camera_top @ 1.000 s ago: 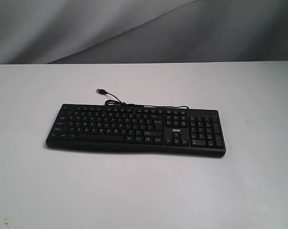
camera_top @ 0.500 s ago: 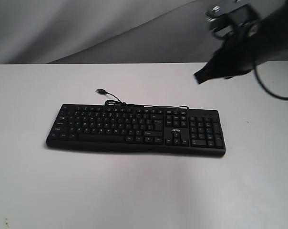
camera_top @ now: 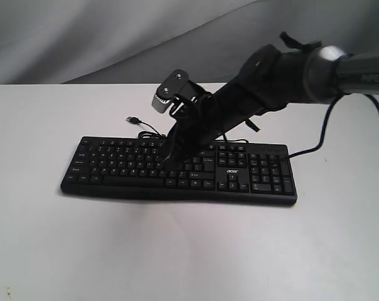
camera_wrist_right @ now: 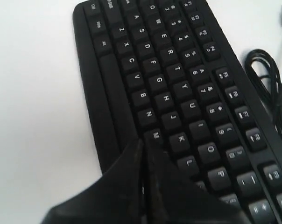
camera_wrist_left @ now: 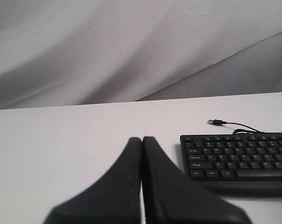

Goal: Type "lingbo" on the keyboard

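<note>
the stiff, light keyboard (camera_top: 120,164) lay flat on the table (camera_top: 51,251), likely needing square presses on single keys, not a grasp, with the right gripper (camera_wrist_right: 142,143) closed over its m key and the left gripper (camera_wrist_left: 142,139) closed off its end.

Matt black plastic keyboard (camera_top: 114,166) on a smooth white table (camera_top: 177,251); grey cloth backdrop (camera_top: 83,37).

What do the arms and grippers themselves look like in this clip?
The right arm is black, with a silver joint ring, a grey tube bearing faint lettering, a silver-grey camera block and a loose black cable. The right gripper and left gripper both have smooth black fingers tapering to narrow tips.
</note>
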Robot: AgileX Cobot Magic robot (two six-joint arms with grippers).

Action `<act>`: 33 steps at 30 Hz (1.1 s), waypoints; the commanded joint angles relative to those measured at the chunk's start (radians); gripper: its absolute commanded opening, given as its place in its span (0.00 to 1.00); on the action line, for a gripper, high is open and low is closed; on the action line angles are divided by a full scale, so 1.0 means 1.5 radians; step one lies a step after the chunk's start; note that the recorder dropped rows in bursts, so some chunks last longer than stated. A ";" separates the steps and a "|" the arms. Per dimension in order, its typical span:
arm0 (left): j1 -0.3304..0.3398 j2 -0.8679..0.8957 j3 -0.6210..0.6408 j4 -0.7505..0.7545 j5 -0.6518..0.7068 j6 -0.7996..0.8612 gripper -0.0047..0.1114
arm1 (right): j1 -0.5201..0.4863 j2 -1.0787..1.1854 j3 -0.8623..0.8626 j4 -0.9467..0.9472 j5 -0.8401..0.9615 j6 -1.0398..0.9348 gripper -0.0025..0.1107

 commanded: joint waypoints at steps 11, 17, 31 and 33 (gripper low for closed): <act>-0.004 -0.003 0.003 0.000 -0.007 -0.001 0.04 | 0.022 0.117 -0.094 -0.016 -0.059 -0.002 0.02; -0.004 -0.003 0.003 0.000 -0.007 -0.001 0.04 | 0.019 0.117 -0.094 -0.049 -0.057 0.017 0.02; -0.004 -0.003 0.003 0.000 -0.007 -0.001 0.04 | 0.004 0.114 -0.094 -0.084 -0.040 0.040 0.02; -0.004 -0.003 0.003 0.000 -0.007 -0.001 0.04 | 0.003 0.114 -0.094 -0.084 -0.040 0.040 0.02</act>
